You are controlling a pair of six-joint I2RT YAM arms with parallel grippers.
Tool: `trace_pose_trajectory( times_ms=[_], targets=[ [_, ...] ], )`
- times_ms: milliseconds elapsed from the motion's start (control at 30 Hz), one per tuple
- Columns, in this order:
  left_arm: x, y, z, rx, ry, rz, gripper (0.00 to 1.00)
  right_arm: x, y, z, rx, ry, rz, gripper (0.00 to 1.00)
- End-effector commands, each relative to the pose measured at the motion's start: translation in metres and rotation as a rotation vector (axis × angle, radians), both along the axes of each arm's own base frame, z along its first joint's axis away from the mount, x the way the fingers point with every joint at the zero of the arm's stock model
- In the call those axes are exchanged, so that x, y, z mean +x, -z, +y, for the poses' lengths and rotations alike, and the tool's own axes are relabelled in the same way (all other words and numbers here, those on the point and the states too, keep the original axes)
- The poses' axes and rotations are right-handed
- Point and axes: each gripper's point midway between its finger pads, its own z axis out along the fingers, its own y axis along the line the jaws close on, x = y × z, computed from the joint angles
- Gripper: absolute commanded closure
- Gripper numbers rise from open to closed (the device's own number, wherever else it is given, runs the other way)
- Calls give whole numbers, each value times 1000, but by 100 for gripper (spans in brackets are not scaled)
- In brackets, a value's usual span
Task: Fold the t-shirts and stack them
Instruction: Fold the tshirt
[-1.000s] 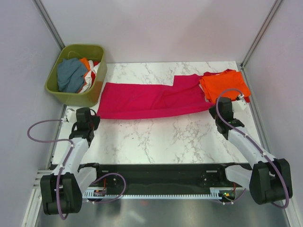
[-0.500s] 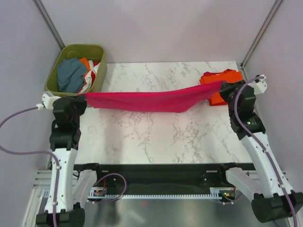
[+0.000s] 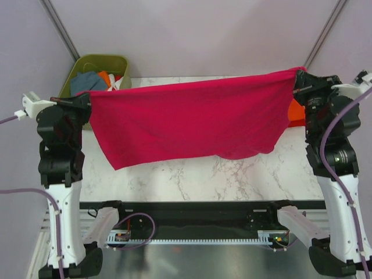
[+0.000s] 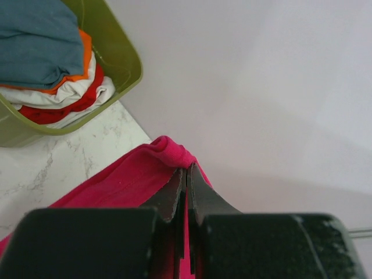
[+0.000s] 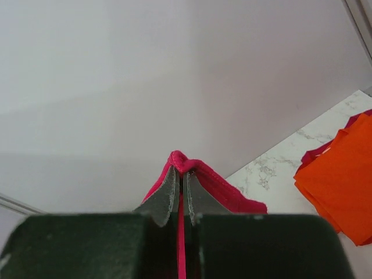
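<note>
Left gripper (image 3: 86,99), right gripper (image 3: 297,77) pinch hanging magenta t-shirt (image 3: 192,119)

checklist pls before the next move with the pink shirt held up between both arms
1. Left tool shut on a corner of the magenta t-shirt: ok
2. Right tool shut on the other top corner: ok
3. Top edge stretched nearly straight between the tools: ok
4. Lower hem level: not ok, it hangs uneven and bulges low toward the right
5. Table behind the hanging shirt free for laying down: cannot tell, hidden
6. Orange stack apart from the shirt: cannot tell, partly covered in the top view
</note>
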Motion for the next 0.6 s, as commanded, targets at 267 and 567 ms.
trace_pose_trajectory(
  times_ms=[267,567],
  targets=[
    [123,58,-1,-45,54,193,98,126,39,13,16,-43,184,100],
    [198,-9,-11,-5,157,91,98,205,-22,5,90,-232,66,100]
  ],
)
